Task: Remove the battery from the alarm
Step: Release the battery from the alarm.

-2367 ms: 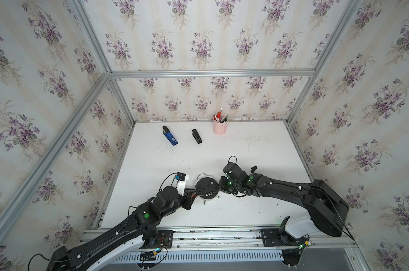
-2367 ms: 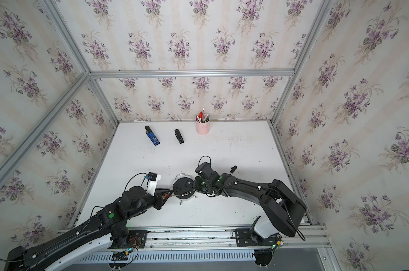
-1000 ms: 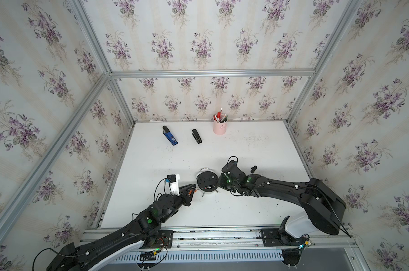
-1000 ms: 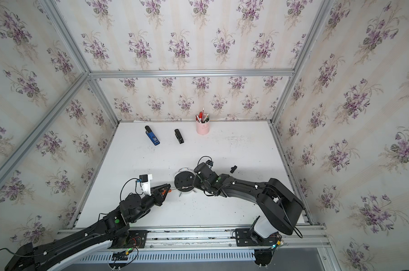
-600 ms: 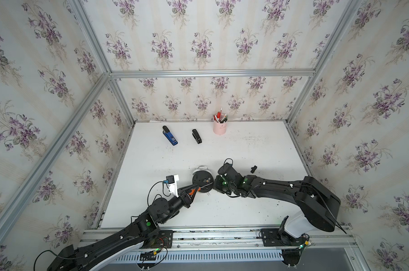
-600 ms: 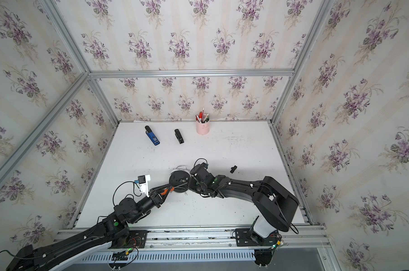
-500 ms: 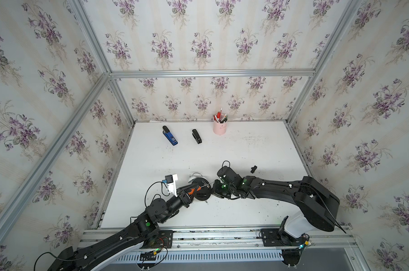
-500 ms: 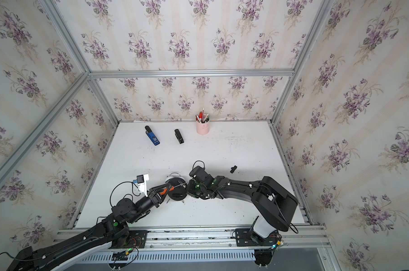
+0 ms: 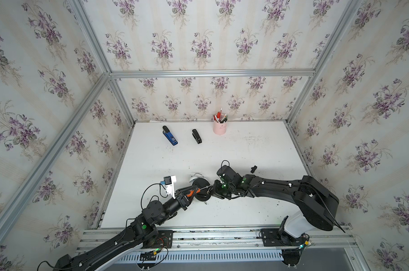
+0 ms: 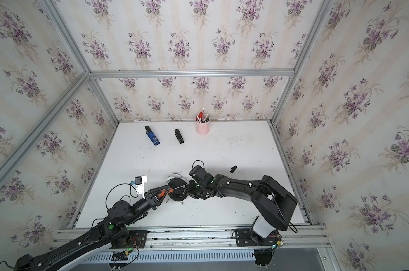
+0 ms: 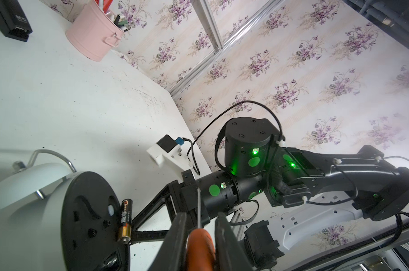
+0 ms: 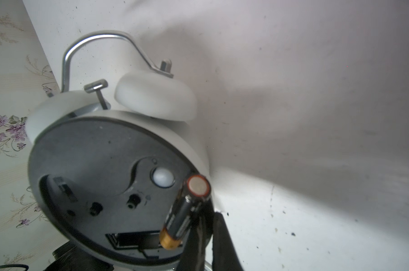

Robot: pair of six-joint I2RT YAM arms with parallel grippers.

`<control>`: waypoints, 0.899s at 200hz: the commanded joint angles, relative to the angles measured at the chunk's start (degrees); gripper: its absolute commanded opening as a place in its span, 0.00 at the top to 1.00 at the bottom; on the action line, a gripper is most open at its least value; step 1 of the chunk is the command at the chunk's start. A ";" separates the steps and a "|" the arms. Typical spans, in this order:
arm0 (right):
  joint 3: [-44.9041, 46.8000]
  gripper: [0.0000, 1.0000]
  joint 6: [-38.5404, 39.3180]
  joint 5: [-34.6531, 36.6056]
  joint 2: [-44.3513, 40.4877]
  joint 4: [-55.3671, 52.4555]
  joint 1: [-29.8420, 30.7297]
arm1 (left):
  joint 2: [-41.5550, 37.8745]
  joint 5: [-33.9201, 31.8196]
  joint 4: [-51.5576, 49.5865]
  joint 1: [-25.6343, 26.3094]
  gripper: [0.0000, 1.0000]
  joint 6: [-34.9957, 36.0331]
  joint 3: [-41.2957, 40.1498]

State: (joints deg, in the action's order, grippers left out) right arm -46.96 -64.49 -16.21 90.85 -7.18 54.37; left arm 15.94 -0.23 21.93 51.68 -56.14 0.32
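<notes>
The right jaws are drawn almost together, and the battery (image 12: 187,214) is pinched at the tips of their dark fingers (image 12: 196,248). It slants out from those tips: flat silver end toward the wrist camera, gold end away, black between. The gold end sits just in front of one end of the open slot (image 12: 133,239) in the black back of the alarm (image 12: 100,178). Whether it is quite clear of the slot I cannot tell. In that view the battery is no sharper than the alarm. In the left wrist view the battery (image 11: 126,219) lies alongside the rim of the black back, and the right fingers reach to it.

The left jaws stand narrow, clamped on the orange handle of the screwdriver (image 11: 200,246), with their fingers (image 11: 175,241) on either side of it. In a top view the screwdriver (image 9: 191,192) sends its thin metal shaft out ahead of them, across the alarm's back toward the right jaws.

The alarm (image 9: 201,192) lies between the two sets of jaws. Its round black back is turned up and its white bells and wire handle are on the side beyond them.

Farther out, beyond the right jaws, a small black piece (image 9: 253,169) lies alone on the white tabletop (image 9: 245,145). Well beyond both jaws, along the tabletop's far edge, stand a pink pen cup (image 9: 220,127), a black stapler (image 9: 197,139) and a blue-and-black gadget (image 9: 170,137). The last two are toward the left jaws' side.
</notes>
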 commanded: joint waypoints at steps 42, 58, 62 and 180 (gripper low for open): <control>-3.48 0.85 2.26 2.48 0.81 -8.80 -0.05 | -11.06 -5.71 -18.32 -1.09 1.00 -1.77 0.14; -4.09 0.82 2.35 2.85 0.87 -9.25 -0.06 | -13.98 -6.41 -21.13 -1.40 1.00 -2.09 -0.05; -4.25 0.81 2.35 2.93 0.94 -9.46 -0.05 | -14.65 -6.60 -21.77 -1.48 1.00 -2.13 -0.08; -10.72 0.59 6.63 4.43 -3.03 -13.13 -1.29 | -15.37 -7.04 -26.93 -4.49 1.00 -1.96 3.30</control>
State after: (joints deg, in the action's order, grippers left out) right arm -54.92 -61.19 -11.16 87.92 -20.03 52.90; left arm 0.95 -6.63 -1.98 47.62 -58.06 2.17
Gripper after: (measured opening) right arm 0.378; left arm 0.240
